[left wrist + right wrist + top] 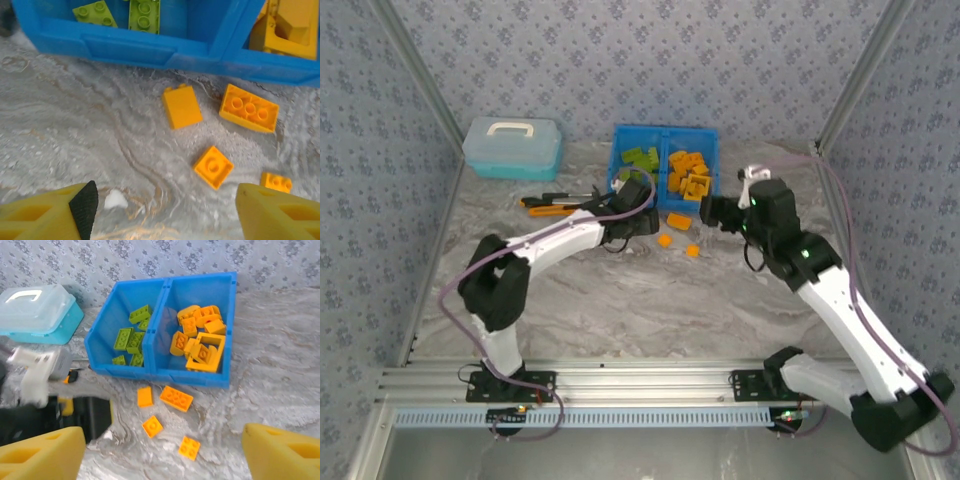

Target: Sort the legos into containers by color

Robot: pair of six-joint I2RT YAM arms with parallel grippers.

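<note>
Four loose orange bricks lay on the table (620, 300) just in front of the blue bin (210, 379), which stood at the middle of the table's far edge. They were a plain brick (182, 106) lying on its side, a long studded brick (248, 108) beside it, and two small squares (213, 166) (276, 182) nearer the arms.

We found the left gripper (165, 205) hovering over them from the left, jaws wide apart and holding nothing. The right gripper (162, 440) faced the same patch from the right, also spread and empty.

We judged the bricks light, rigid and slick, likely to skid on the marbled top if nudged. The best hold looked to be across two flat parallel side walls, not the studs. The tipped brick would need gripping on its straight sides, since its studded face could slip from the pads.

Inside the bin, the left compartment (112, 315) held only green bricks (131, 340). The right compartment (200, 292) held a heap of orange pieces, the open orange frame (210, 352) on top. We saw no green on the table, so sorting looked nearly finished.
</note>
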